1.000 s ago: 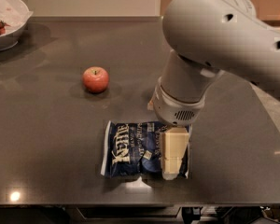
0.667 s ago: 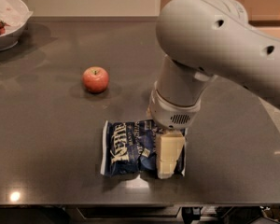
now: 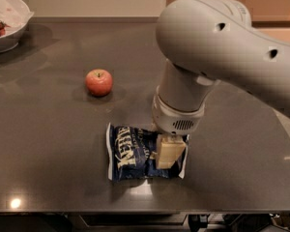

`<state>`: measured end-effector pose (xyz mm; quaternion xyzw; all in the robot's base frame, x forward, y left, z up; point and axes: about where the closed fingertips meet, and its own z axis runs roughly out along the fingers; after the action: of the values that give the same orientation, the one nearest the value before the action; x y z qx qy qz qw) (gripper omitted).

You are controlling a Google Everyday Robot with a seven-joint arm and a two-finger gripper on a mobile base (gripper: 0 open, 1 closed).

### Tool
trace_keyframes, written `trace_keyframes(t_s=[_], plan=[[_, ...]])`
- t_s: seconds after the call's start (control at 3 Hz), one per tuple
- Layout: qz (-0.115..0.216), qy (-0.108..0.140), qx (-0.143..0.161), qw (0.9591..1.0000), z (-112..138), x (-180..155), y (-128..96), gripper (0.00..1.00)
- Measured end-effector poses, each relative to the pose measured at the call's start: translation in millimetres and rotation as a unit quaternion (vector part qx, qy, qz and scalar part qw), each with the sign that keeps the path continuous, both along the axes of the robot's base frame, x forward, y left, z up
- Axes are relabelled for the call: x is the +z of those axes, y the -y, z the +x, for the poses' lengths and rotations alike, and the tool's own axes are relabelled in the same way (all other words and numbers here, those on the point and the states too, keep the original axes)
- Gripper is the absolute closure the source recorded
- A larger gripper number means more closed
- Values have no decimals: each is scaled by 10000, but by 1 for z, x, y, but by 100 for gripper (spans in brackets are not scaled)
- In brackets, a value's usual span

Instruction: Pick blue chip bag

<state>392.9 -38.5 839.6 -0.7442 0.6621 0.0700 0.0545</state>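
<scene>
Finding: the gripper [image 3: 170, 151] is down on the bag [image 3: 133, 153], set over the bag's end nearest the arm [image 3: 217, 42]. Most of the bag extends away from the gripper toward the apple's side. The gripper is partly open and closing; the wrist housing hides its upper part, and the visible part lies against the foil.

Position of the task item: the bag lies flat on the table [image 3: 241, 144], directly beneath the gripper and near the table's front edge. It does not appear lifted.

Other items: the apple [image 3: 99, 81] sits well apart from the gripper, beyond the bag's far corner. A bowl [image 3: 7, 41] stands farther off in the same direction, at the table's back corner. Neither obstructs the work.

Assessed step: securing a hold before lifting.

Risks:
- A flat, crinkly bag offers little to grip. Closing on the top skin alone may catch only a fold, which could slip out on lifting.
- The hold is off-centre, so the free end would likely hang and swing, straining the grip.
- Pressing down hard may crush the contents or slide the bag toward the front edge.
</scene>
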Motion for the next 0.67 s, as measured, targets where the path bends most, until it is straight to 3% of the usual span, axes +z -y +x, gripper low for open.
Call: trace_keyframes(t_s=[0.67], plan=[[98, 135, -117, 9998, 13, 17, 6, 100]])
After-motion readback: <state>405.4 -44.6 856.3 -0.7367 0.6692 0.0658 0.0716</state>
